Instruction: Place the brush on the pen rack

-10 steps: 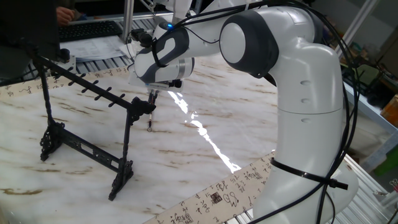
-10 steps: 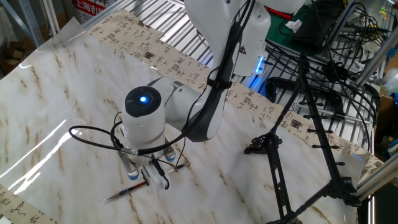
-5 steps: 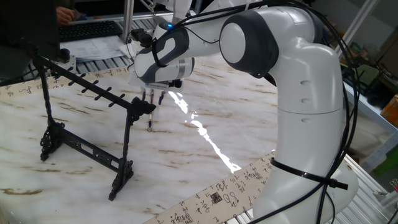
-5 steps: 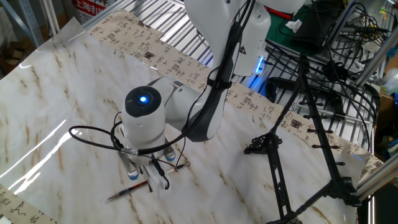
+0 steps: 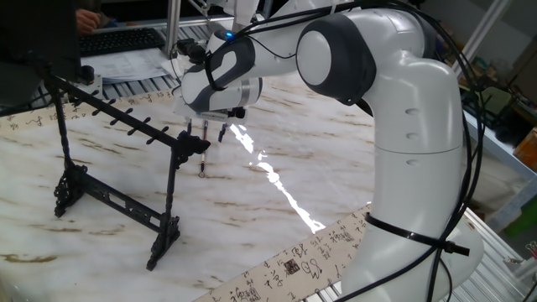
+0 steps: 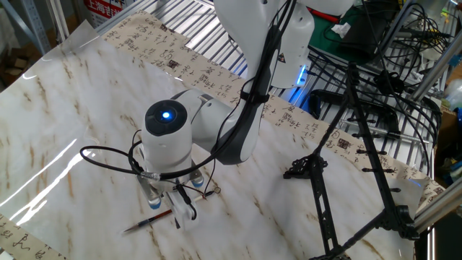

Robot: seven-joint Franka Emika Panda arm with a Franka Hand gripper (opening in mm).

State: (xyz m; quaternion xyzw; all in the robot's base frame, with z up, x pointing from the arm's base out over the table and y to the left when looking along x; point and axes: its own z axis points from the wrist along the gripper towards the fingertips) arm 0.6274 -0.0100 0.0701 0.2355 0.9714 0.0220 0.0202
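Currently spread, gripper poised above brush on table, grasping nothing. Risks: closing off-centre, flicking the slim shaft away; later clipping pen rack.

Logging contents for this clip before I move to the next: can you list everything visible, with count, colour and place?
brush: one, thin and dark, lying flat on the table below the gripper
pen rack: one, black, standing on the table beside the gripper
table: one, white marble-look with brown veins
calligraphy paper: pale strips with black characters, along the table edges
keyboard: one, black, behind the table
wire shelving: silver-grey, beyond the table with cables
arm: one, white with dark joints, reaching over the table
gripper: one, fingers apart, just above the brush
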